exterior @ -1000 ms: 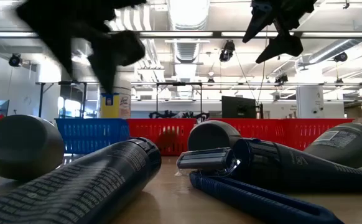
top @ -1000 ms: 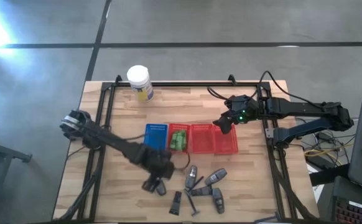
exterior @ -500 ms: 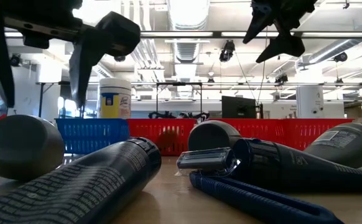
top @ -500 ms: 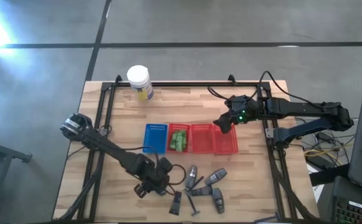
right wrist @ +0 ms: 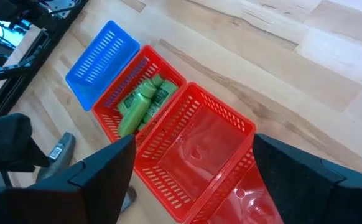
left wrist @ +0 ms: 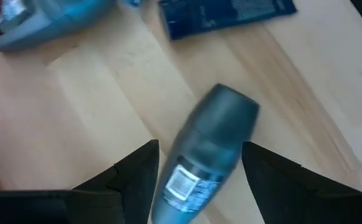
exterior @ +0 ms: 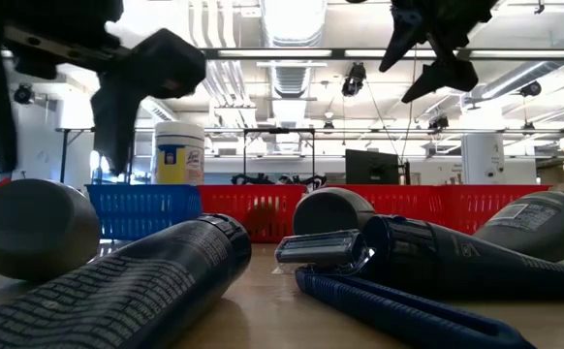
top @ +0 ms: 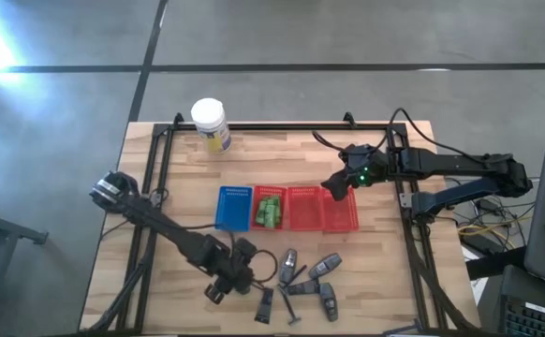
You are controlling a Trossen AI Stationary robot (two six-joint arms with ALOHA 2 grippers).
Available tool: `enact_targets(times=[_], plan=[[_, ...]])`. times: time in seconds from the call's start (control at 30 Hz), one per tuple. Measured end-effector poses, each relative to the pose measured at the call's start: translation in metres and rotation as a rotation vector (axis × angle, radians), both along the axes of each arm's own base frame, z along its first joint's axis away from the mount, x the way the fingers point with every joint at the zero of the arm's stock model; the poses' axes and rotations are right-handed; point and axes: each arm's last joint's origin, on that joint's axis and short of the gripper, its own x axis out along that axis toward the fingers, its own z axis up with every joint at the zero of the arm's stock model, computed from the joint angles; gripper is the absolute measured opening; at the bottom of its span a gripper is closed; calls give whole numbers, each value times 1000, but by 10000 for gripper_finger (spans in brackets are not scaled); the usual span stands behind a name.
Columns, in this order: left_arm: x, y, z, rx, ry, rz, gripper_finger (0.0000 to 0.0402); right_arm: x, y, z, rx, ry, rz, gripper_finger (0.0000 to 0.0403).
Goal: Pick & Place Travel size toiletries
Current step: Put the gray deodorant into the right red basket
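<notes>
The left tool is low over the near part of the wooden bench, its two dark fingers spread apart with a grey roll-on tube lying between them, not yet clamped. That tube is smooth and rounded, blunt at its far end, and carries a small white label with print too fine to read. Just beyond the left tool lie another grey tube with a dark label and a flat dark blue sachet with lines of pale writing that cannot be read. To the tool's right in the high view, more grey tubes and thin black sticks lie scattered on the planks.

The right tool hangs above the far right end of the basket row, fingers apart and holding nothing. Below it sit ribbed plastic baskets side by side: two red baskets with nothing in them nearest the tool, then a red basket holding bright green little bottles, and a blue basket at the far end.

Well beyond the baskets stands a white jar with a yellow and blue label, its text illegible.
</notes>
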Motion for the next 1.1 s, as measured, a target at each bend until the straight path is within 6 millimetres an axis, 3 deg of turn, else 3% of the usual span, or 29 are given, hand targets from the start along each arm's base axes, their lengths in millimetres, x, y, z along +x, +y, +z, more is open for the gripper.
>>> enact_targets(times=[0.43,0.73,1.1], plan=[[3,-6,0,-51,-72,18,234,-2,0,-15,25,44,-19,339],[-7,-15,-2,29,-70,-168,234,-2,0,-15,24,41,-18,314],[-7,-12,-13,37,-103,-193,234,-2,0,-15,33,37,-25,303]])
